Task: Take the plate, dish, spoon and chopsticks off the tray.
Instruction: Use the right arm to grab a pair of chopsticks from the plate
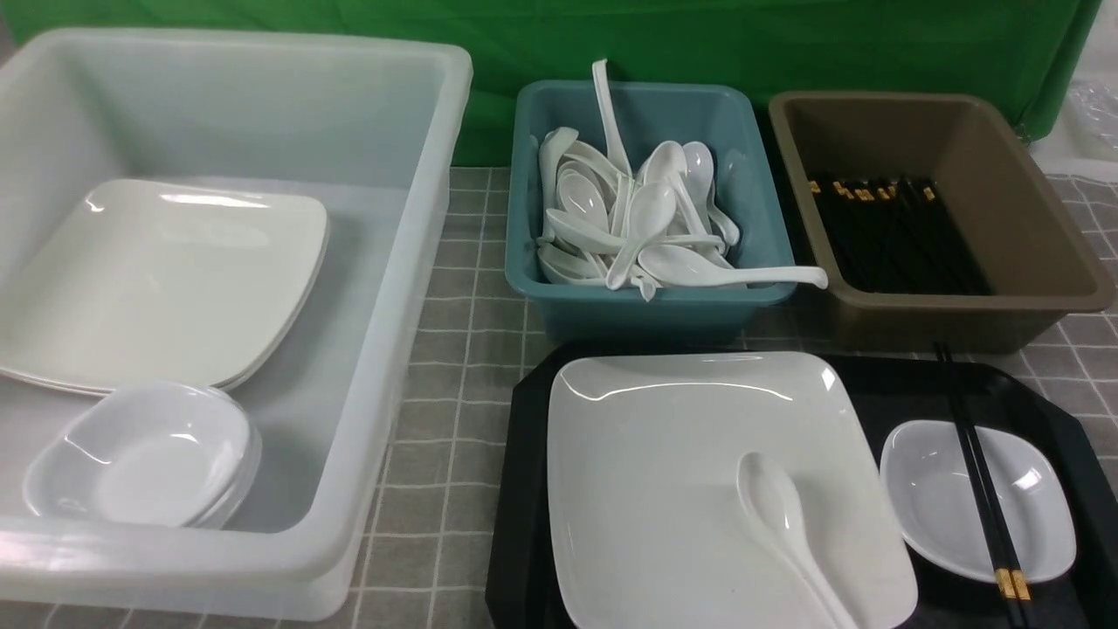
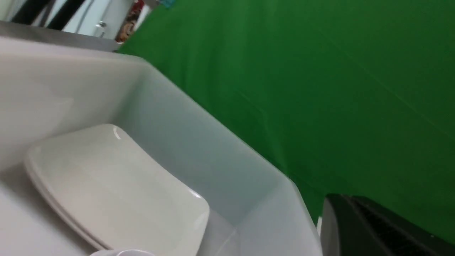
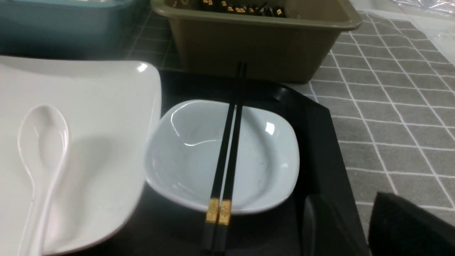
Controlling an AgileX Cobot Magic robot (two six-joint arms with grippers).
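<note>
The black tray (image 1: 524,489) lies at the front right. On it sits the large white plate (image 1: 690,489) with the white spoon (image 1: 777,515) lying on its near right part. The small white dish (image 1: 926,498) sits to the plate's right, with the black chopsticks (image 1: 978,476) laid across it. No gripper shows in the front view. In the right wrist view my right gripper (image 3: 346,199) is open and empty over the tray's (image 3: 320,142) right rim, near the dish (image 3: 185,163), chopsticks (image 3: 227,149), plate (image 3: 99,124) and spoon (image 3: 42,138). My left gripper shows only as one dark finger (image 2: 359,231).
A big clear tub (image 1: 419,262) at left holds stacked plates (image 1: 166,279) and dishes (image 1: 148,454); it also shows in the left wrist view (image 2: 213,156). A teal tub (image 1: 646,297) of spoons and a brown tub (image 1: 961,306) of chopsticks stand behind the tray. Grey chequered cloth (image 1: 454,393) covers the table.
</note>
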